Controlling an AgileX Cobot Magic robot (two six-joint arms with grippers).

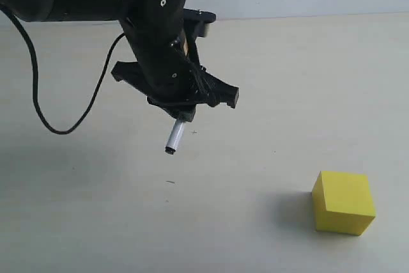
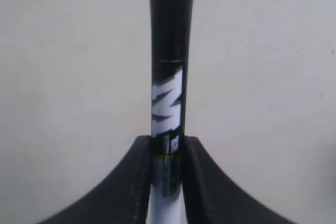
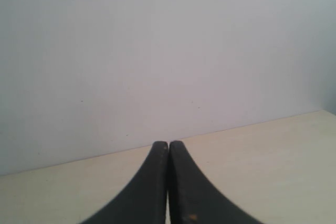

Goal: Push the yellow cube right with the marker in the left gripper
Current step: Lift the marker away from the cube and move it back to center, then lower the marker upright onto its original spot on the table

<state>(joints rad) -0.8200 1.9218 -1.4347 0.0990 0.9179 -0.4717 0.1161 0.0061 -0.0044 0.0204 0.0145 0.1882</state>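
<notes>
My left gripper hangs above the table at centre left, shut on the marker. The marker's white barrel sticks out downward and to the left, its dark end clear of the surface. In the left wrist view the marker runs straight out from between the black fingers, dark label and black cap showing. The yellow cube rests on the table at the lower right, far to the right of the marker tip and apart from it. My right gripper is shut on nothing and faces a pale wall.
A black cable loops from the left arm down over the table at the left. The pale tabletop ends at a white wall behind. Small dark specks mark the surface under the marker.
</notes>
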